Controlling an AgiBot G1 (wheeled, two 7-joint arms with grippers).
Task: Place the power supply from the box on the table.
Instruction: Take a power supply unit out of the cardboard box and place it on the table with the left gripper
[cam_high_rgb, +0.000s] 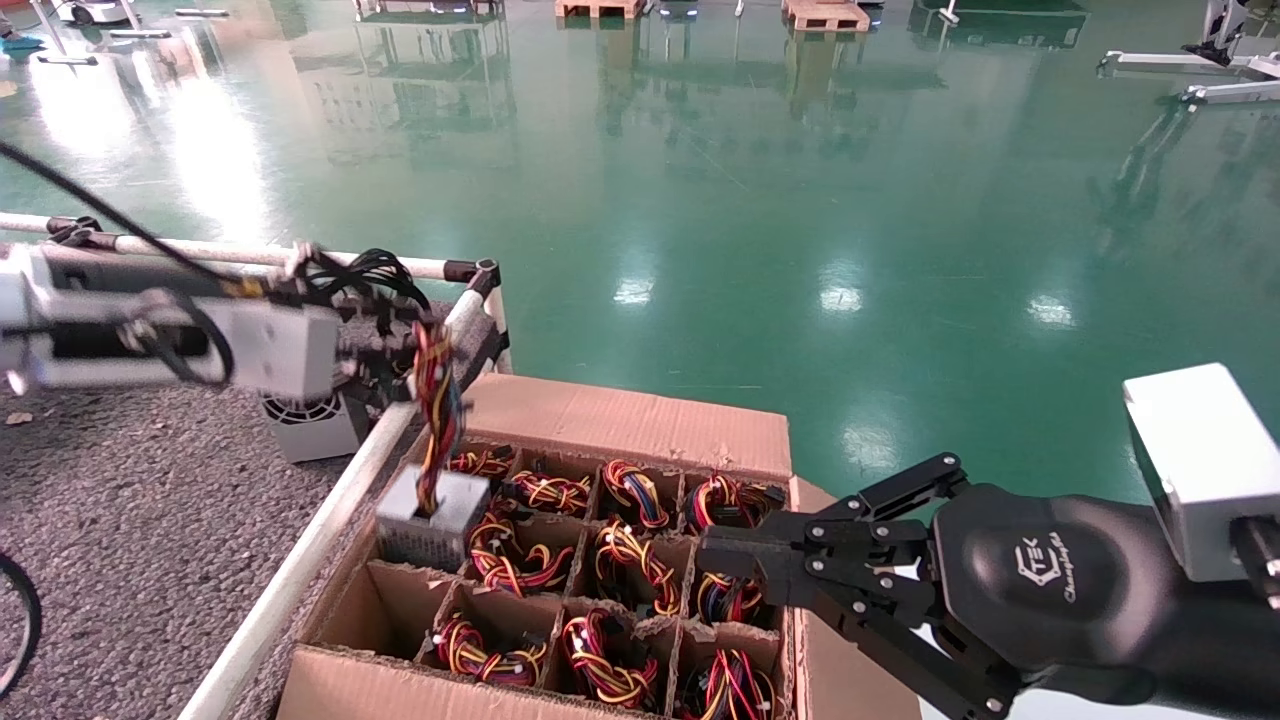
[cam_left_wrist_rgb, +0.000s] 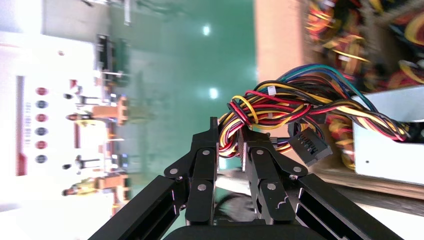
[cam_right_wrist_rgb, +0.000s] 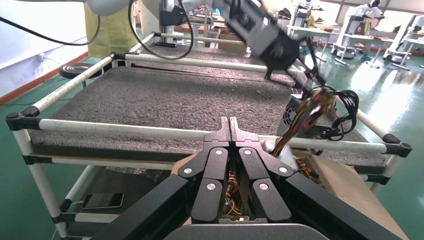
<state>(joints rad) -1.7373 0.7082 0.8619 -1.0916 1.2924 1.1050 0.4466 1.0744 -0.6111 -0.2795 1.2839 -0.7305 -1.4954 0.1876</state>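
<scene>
Our left gripper (cam_left_wrist_rgb: 229, 131) pinches the wires (cam_high_rgb: 437, 420); the power supply (cam_high_rgb: 432, 517) dangles at its 6 o'clock over the box (cam_high_rgb: 640, 425). Our right gripper (cam_right_wrist_rgb: 229, 122) idles closed.

From my station I see a glossy green floor (cam_high_rgb: 760, 230) stretching away, throwing back bright patches of overhead light, with two wooden pallets (cam_high_rgb: 825, 14) at the far edge and white metal frames (cam_high_rgb: 1190, 75) on the right. In the right wrist view a white wall with a red skirting line (cam_right_wrist_rgb: 35, 82) runs along one side. Further back stand workbenches (cam_right_wrist_rgb: 320, 30), a person in white (cam_right_wrist_rgb: 367, 15) among them, and bright windows (cam_right_wrist_rgb: 400, 4) behind.
</scene>
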